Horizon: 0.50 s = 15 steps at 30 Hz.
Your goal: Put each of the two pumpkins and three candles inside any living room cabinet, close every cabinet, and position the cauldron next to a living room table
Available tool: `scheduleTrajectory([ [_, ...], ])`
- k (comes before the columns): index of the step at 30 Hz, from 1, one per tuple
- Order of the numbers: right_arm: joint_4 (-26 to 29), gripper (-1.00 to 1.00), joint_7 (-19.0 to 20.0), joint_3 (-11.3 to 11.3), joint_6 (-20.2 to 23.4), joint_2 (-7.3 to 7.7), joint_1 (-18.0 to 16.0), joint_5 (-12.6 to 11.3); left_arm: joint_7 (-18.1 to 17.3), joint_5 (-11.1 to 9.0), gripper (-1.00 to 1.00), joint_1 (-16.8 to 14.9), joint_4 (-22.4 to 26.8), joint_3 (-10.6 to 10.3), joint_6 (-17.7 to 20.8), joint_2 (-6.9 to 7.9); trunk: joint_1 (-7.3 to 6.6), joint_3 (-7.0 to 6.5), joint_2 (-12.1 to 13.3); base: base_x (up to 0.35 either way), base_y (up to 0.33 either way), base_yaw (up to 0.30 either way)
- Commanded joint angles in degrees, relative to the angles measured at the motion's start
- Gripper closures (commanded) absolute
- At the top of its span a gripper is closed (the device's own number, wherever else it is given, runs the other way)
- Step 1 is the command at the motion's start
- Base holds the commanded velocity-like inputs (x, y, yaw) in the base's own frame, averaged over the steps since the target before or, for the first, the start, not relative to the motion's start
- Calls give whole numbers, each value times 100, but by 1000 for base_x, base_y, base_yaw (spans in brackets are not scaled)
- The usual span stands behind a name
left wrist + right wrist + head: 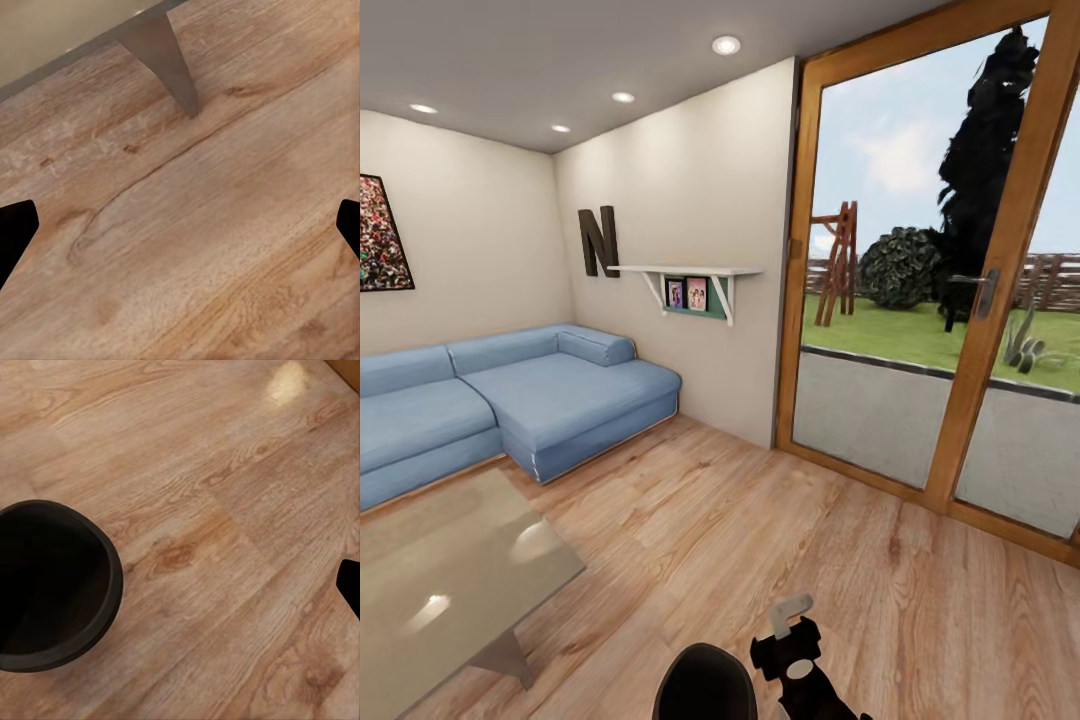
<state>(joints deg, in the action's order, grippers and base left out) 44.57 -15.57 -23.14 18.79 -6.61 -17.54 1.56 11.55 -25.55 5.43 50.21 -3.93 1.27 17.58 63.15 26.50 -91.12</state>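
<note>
A: Item one, the cauldron (705, 683). Location?

B: Head view, low at about 6 o'clock, on the wood-plank floor (780, 540). Matte black, round; its lower part is cut off by the picture edge. In the right wrist view its wide dark mouth is seen from above, standing upright on the planks, nothing visible inside.

A: Item two, the table (450, 570).

B: Glossy grey top, at about 8 o'clock in the head view, with an angled slab leg at its near corner. The cauldron sits on the floor beyond that corner, toward 4 o'clock from it, near but apart. The left wrist view shows the same leg meeting the planks below the top's edge.

A: Item three, the right gripper (800, 640).

B: Head view, just beside the cauldron at its 2 o'clock: black body, one pale finger pointing up. It touches nothing that I can see. In the right wrist view only one dark fingertip shows at the picture edge, clear of the cauldron's rim. How far apart the fingers stand, I cannot tell.

A: Item four, the left gripper (180, 229).

B: Left wrist view: two dark fingertips at opposite picture edges, spread wide, bare floor between them, holding nothing.

A: Room fittings?

B: Blue corner sofa (510, 400) at 9 o'clock; black letter N (598, 240) and white shelf (685, 272) on the wall at 11 to 12 o'clock; wood-framed glass door (960, 400) at 3 o'clock, garden behind it.
</note>
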Motion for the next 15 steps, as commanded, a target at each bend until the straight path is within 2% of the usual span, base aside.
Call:
scheduleTrajectory([
  [1, 7, -100, -18, -18, 46, 2, -4, 14, 48, -46, -100, 2, 16, -29, 13, 9, 0, 5, -3, 0, 0, 0],
  [5, 11, -100, -1, -16, 58, -5, -5, 12, 0, -46, -100, 1, 21, -69, 15, 9, 0, 5, -3, 0, 0, 0],
  [7, 15, -100, 16, -14, 68, -10, -6, 12, -23, -46, -100, -2, 59, -155, 46, 9, 0, 5, -3, 0, 0, 0],
  [10, 85, -100, 183, 9, 93, -11, -10, 6, -18, -45, -100, -5, 429, -246, 212, 11, 0, 5, -3, 0, 0, 0],
  [14, 178, -100, 731, 403, 120, -13, -12, 7, 22, -46, -100, -14, 1174, -266, 1176, -22, 22, 23, -44, 0, 0, 0],
  [15, 186, -100, 813, 446, 123, -11, -12, 8, 26, -48, -100, -16, 1290, -266, 1297, -30, 44, 41, -84, 0, 0, 0],
])
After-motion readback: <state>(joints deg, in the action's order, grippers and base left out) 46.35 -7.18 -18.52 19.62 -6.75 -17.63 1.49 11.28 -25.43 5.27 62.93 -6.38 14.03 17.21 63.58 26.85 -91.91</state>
